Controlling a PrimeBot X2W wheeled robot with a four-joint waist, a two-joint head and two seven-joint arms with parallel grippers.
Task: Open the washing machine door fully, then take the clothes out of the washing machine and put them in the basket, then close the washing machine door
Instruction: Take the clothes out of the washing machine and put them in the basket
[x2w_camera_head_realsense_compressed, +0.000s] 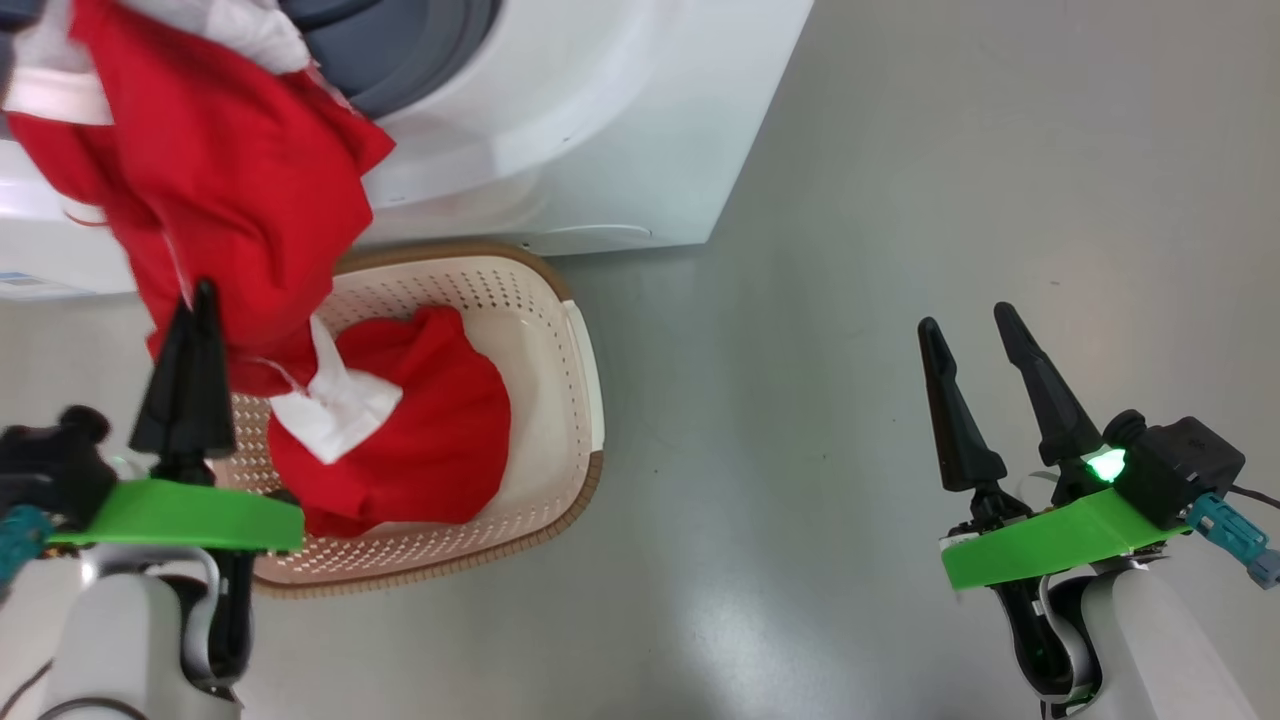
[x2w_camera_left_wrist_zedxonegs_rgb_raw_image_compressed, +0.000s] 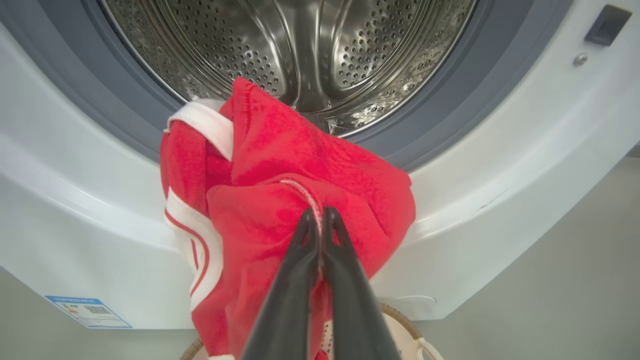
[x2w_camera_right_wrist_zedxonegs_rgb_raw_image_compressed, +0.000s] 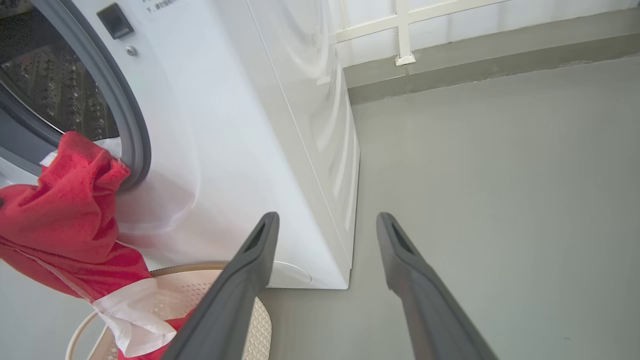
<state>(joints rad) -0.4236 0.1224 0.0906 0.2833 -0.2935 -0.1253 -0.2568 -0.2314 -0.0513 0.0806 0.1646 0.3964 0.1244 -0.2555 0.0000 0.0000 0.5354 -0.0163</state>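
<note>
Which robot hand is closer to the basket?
The left. The left gripper hangs over the left end of the basket, shut on the clothes trailing into it. The right gripper is open above the floor, well off to its right.

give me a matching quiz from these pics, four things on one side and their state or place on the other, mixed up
1 left gripper
2 right gripper
3 basket
4 drum

a open, over the grey floor
b steel, full of holes, inside the washing machine
c shut on the clothes
d on the floor in front of the washing machine, clothes hanging into it

Pairs: 1-c, 2-a, 3-d, 4-b
</note>
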